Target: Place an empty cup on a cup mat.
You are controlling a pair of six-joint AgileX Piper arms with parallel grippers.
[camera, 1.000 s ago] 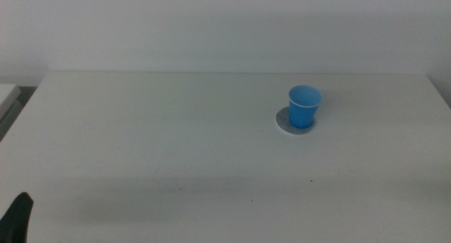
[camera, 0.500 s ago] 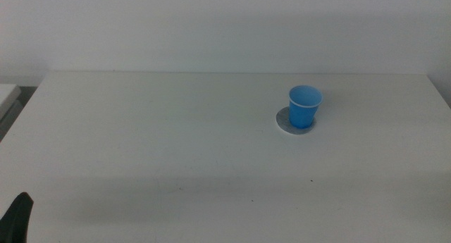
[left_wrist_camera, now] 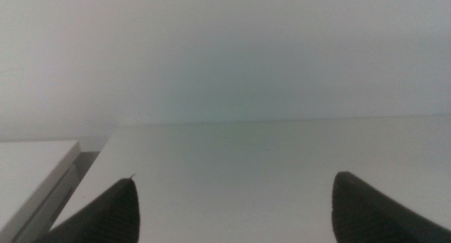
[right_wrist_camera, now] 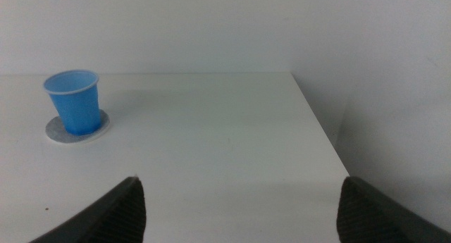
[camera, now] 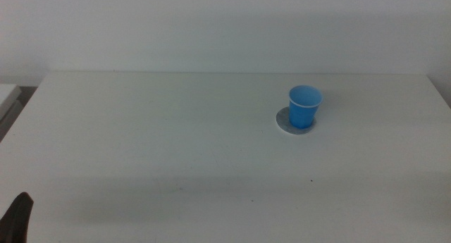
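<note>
The blue cup (camera: pixel 304 107) stood upright on the cup mat (camera: pixel 285 122) near the worktop's (camera: pixel 155 144) far right corner, apparently placed. Both claws, left claw (left_wrist_camera: pixel 232 208) and right claw (right_wrist_camera: pixel 239 208), gaped wide, empty, well apart from it.

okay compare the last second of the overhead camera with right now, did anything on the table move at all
Nothing. The left gripper, a dark tip at the bottom left corner of the middle view, has stayed where it was. The cup stands upright on the cup mat exactly as before, untouched. The right gripper is out of the middle view throughout; its wrist view shows its jaws wide apart, well away from the cup.
</note>
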